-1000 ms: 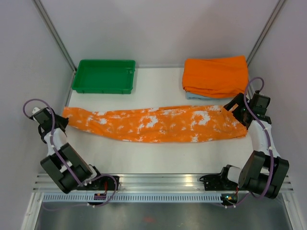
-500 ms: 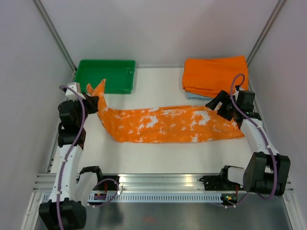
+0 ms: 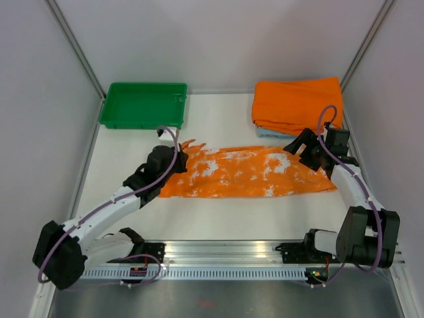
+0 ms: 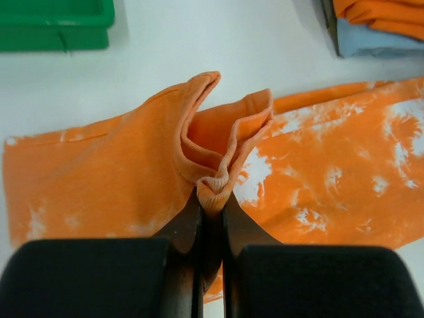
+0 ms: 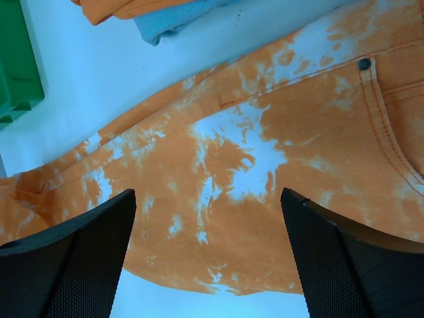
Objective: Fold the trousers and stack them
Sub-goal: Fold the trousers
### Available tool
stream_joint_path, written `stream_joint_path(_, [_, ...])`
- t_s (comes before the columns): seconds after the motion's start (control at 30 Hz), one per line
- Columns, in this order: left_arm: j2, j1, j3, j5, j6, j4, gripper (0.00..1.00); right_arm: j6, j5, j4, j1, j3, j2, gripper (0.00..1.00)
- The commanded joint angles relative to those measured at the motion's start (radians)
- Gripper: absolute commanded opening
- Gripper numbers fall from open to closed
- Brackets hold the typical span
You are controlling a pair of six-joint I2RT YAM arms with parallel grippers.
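Top view: the trousers [image 3: 252, 171] lie flat between both tools, with the hem end bunched at the left gripper [image 3: 173, 154].

Left wrist: its jaws are clamped on the hem fold just ahead. The cloth looks soft, limp and probably light, so hems and seams are the best hold.

Right wrist: the right gripper [image 5: 205, 199] stands wide apart above the pocket end and holds nothing.

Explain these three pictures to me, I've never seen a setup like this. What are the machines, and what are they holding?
Two robot arms are bolted at the near edge of a white table. One picture looks down from above. The other two come from a camera on each arm's wrist. On the table lie blotchy orange-and-white trousers, a green tray, and a plain orange folded cloth stacked on a light blue folded cloth. The left gripper is shut on a bunched hem of the trousers. The right gripper hangs open over the waist end, holding nothing.
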Motion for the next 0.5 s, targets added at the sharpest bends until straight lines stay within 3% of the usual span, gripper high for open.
stream_joint_path(0.0, [0.112,-0.098,0.051,-0.301,-0.185,0.053,0.02,0.020,0.038,-0.003,0.001,0.012,0.016,0.97])
stream_joint_path(0.17, [0.278,-0.225,0.166,-0.347,-0.261,0.099,0.02,0.013,0.063,-0.041,0.002,0.029,0.009,0.98])
stream_joint_path(0.33, [0.461,-0.270,0.266,-0.325,-0.342,0.113,0.02,-0.005,0.069,-0.046,0.001,0.018,0.018,0.98])
stream_joint_path(0.47, [0.592,-0.322,0.380,-0.360,-0.320,0.101,0.02,0.003,0.052,-0.042,0.001,-0.006,0.010,0.98])
